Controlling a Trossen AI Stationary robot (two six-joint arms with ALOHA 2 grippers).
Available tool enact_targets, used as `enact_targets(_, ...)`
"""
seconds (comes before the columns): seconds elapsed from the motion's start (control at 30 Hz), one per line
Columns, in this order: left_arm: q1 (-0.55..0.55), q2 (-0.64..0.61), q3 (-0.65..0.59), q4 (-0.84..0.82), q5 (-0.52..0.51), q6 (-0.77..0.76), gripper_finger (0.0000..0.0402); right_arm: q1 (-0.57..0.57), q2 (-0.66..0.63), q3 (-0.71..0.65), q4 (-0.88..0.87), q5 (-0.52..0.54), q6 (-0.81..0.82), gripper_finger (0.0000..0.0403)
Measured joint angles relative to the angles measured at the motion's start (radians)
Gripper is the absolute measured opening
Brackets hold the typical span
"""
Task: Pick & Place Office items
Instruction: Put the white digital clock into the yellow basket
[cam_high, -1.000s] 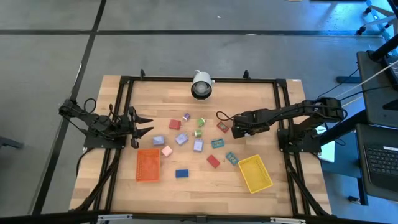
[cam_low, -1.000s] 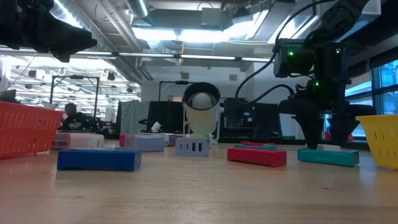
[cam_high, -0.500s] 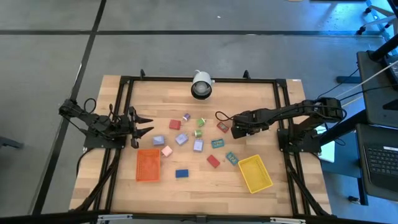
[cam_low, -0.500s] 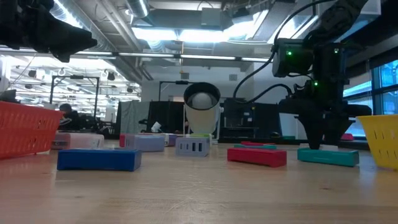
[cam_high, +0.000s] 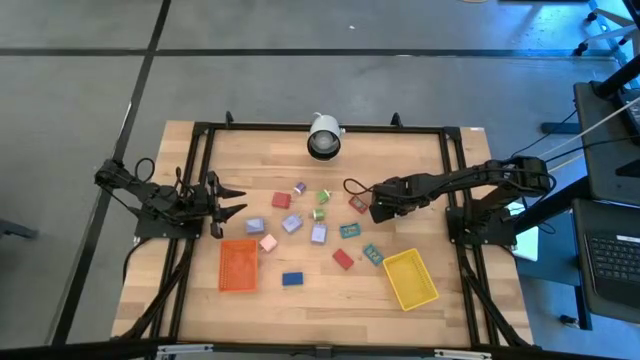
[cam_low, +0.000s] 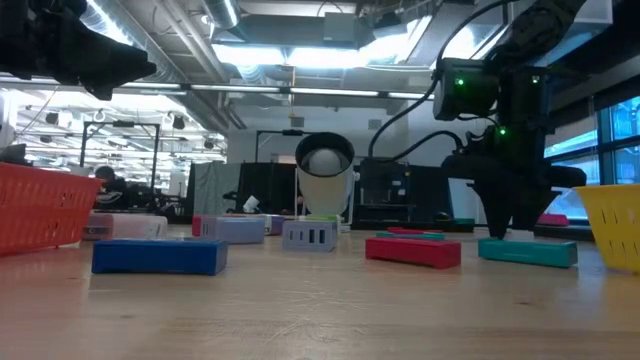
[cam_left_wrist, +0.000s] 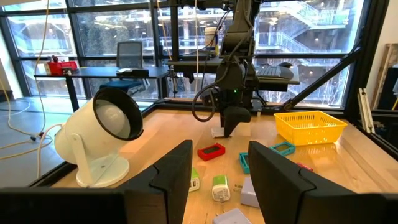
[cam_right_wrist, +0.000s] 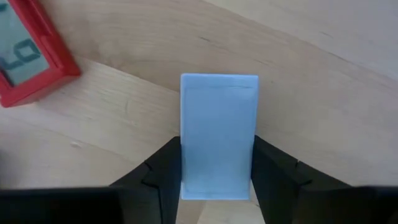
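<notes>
- right gripper (cam_high: 376, 208) sits low over the table at about 2 o'clock from the table's middle, fingers (cam_right_wrist: 163, 171) closed against both long sides of a pale blue block (cam_right_wrist: 219, 134).
- the pale blue block is between the 2 fingers, over bare wood; whether it rests on the table or is lifted i cannot tell.
- a red framed piece (cam_right_wrist: 28, 53) lies just beside that block, apart from it.
- left gripper (cam_high: 225, 205) waits at 9 o'clock near the table edge, fingers (cam_left_wrist: 171, 171) narrowly apart, holding nothing.
- other office items are scattered around the middle: a red block (cam_high: 343, 259) and a teal piece (cam_high: 372, 254) at 5 o'clock, a blue block (cam_high: 292, 279) at 6 o'clock.
- orange tray (cam_high: 238, 265) sits at 7 o'clock, yellow tray (cam_high: 409, 278) at 4 o'clock.
- a white lamp-like object (cam_high: 323, 137) stands at 12 o'clock.
</notes>
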Motion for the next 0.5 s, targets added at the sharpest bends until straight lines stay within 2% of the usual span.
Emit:
enact_targets(0.23, 0.000, 0.000, 0.000, 0.000, 0.000, 0.000, 0.0153, 0.000, -0.035, 0.002, -0.005, 0.009, -0.014, 0.0158)
enact_targets(0.5, 0.000, 0.000, 0.000, 0.001, 0.000, 0.000, 0.0153, 0.001, -0.243, 0.002, -0.024, 0.041, 0.006, 0.0158)
